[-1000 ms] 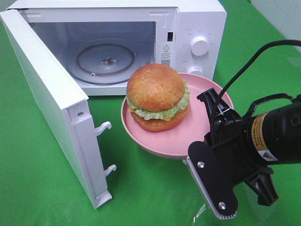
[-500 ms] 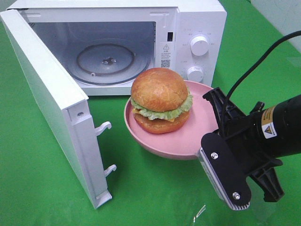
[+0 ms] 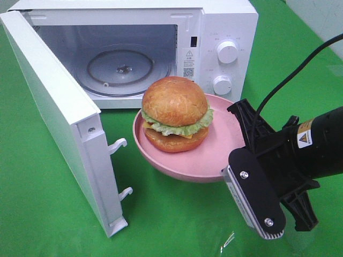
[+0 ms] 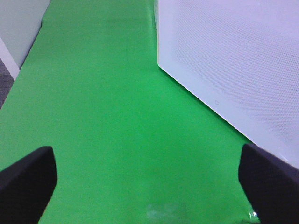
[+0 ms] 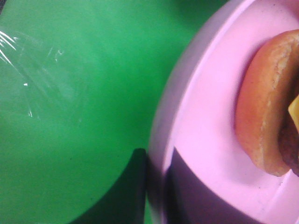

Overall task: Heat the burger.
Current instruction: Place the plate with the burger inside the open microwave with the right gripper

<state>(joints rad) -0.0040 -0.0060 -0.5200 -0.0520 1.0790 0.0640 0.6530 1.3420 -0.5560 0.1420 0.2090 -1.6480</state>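
Right claw [image 3: 235, 156] clamped on the rim of the pink plate [image 3: 211, 155]. The burger [image 3: 174, 113] sits on that plate, just in front of the open microwave [image 3: 225, 27]. Left claw [image 4: 149, 186] spread wide over the green desk [image 3: 177, 225].

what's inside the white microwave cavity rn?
Inside the white microwave: only a bare round glass turntable. The golden-bun burger on the pink round plate is outside, in front, hiding the cavity's lower right corner.

A green cloth [image 3: 177, 225] covers all of the visible work surface. A pale wall panel [image 3: 321, 16] stands beyond its far right corner. Lighting is even and diffuse, and shadows are soft.
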